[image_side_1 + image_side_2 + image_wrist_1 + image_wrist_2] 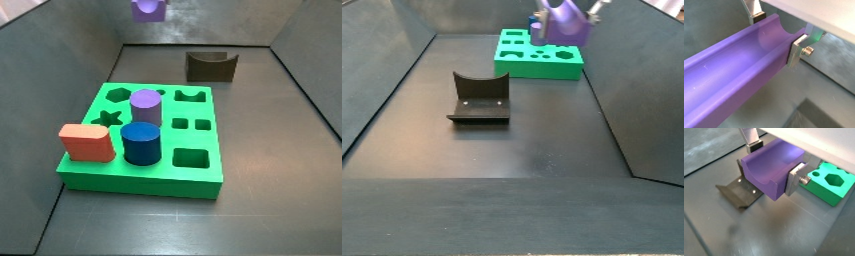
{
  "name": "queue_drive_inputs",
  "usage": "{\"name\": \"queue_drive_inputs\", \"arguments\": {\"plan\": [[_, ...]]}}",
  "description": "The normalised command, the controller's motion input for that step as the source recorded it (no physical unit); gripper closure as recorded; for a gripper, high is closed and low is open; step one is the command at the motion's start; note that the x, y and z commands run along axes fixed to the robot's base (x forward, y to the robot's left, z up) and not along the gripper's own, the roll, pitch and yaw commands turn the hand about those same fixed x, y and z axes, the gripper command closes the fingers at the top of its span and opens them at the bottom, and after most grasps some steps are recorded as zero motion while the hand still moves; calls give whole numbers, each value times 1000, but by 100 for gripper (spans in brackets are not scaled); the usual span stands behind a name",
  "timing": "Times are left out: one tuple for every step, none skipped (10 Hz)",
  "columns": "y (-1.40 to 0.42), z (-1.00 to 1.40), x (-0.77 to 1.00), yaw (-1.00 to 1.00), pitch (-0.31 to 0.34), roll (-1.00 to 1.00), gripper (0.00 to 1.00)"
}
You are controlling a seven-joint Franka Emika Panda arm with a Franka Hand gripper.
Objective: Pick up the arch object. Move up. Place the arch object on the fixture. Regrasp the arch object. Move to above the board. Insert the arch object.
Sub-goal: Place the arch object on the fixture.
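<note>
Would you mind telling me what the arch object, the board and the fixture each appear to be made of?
The arch object, held in the gripper above the floor: likely plastic, matte purple with a soft sheen. The board: seemingly plastic too, uniform bright green with crisp cut holes. The fixture: dark, nearly black, maybe metal or plastic; its look leaves that open.

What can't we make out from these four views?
- Arch object: in a side view the top edge cuts it off, and the gripper holding it barely shows.
- Arch object's far end: runs out of frame in a wrist view.
- Board: only a corner shows in a wrist view, behind the bar and a finger.
- Board's arch hole: out of sight in both wrist views.
- Fixture: partly behind the bar.
</note>
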Motion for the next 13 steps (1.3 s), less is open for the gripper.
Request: {"name": "queue_drive_inputs", "arguments": {"plan": [[-316, -51, 1000, -154, 35, 83, 100], [-284, -49, 1000, -91, 44, 81, 100], [-251, -46, 1000, -32, 56, 84, 100], [-219, -42, 1000, -3, 66, 87, 100], [-193, -38, 1000, 13, 77, 92, 100], [-168, -33, 1000, 19, 88, 97, 100], [-139, -28, 1000, 26, 103, 104, 100], [-119, -25, 1000, 31, 115, 110, 100], [-89, -15, 1000, 32, 127, 116, 100], [-75, -13, 1000, 32, 134, 119, 100], [716, 141, 1000, 221, 224, -1000, 100], [766, 151, 1000, 212, 223, -1000, 100], [609, 93, 918, 156, 227, -1000, 100]]}}
